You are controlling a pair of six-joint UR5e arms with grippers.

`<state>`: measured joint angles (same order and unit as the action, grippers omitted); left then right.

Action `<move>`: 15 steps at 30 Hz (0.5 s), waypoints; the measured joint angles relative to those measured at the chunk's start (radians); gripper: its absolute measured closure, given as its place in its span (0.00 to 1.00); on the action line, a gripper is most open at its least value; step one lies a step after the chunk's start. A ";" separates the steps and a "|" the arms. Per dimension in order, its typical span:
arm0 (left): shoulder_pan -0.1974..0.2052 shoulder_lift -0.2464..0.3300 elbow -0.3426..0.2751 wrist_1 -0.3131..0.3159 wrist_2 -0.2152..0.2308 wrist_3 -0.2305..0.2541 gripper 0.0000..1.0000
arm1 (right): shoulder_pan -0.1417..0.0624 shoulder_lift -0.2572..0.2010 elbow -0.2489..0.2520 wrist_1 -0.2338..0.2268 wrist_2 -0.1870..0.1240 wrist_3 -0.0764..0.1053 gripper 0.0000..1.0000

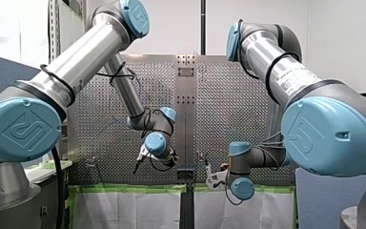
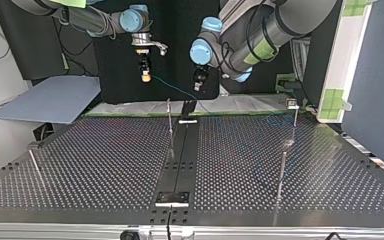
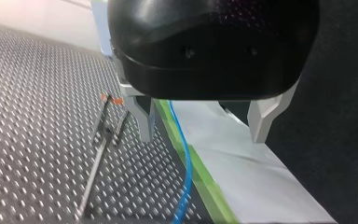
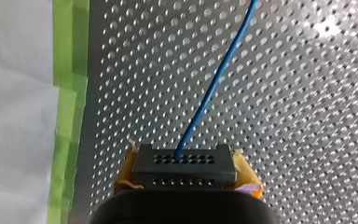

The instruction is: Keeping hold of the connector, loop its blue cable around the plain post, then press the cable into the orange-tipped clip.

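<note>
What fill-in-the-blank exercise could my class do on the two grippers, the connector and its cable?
My right gripper is shut on the connector, whose cable is ___.
My left gripper is ___ and holds nothing.
The clip beside my left gripper has ___ tips.
Missing words: blue, open, orange.

- My right claw is clamped tight, yellow pads squeezing the connector from both sides, nose aimed straight down at the table.
- My left claw hangs spread, metal fingers well apart, right over the table's taped edge.
- Both arms reach in from the sides, wrists low, claws near each other above that table edge.
</note>
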<state>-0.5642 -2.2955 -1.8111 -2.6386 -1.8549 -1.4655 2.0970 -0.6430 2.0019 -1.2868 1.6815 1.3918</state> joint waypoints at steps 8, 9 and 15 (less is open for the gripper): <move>-0.004 -0.001 -0.003 0.041 0.086 -0.012 0.02 | -0.001 0.001 -0.024 0.008 -0.084 -0.003 1.00; -0.004 -0.001 -0.003 0.042 0.093 -0.014 0.02 | -0.001 0.001 -0.026 0.011 -0.091 -0.004 1.00; -0.002 -0.003 -0.003 0.043 0.146 -0.054 0.02 | -0.001 0.001 -0.030 0.017 -0.114 -0.008 1.00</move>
<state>-0.5662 -2.2980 -1.8140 -2.5960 -1.7092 -1.5192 2.0963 -0.6422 1.9716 -1.2697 1.5679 1.3837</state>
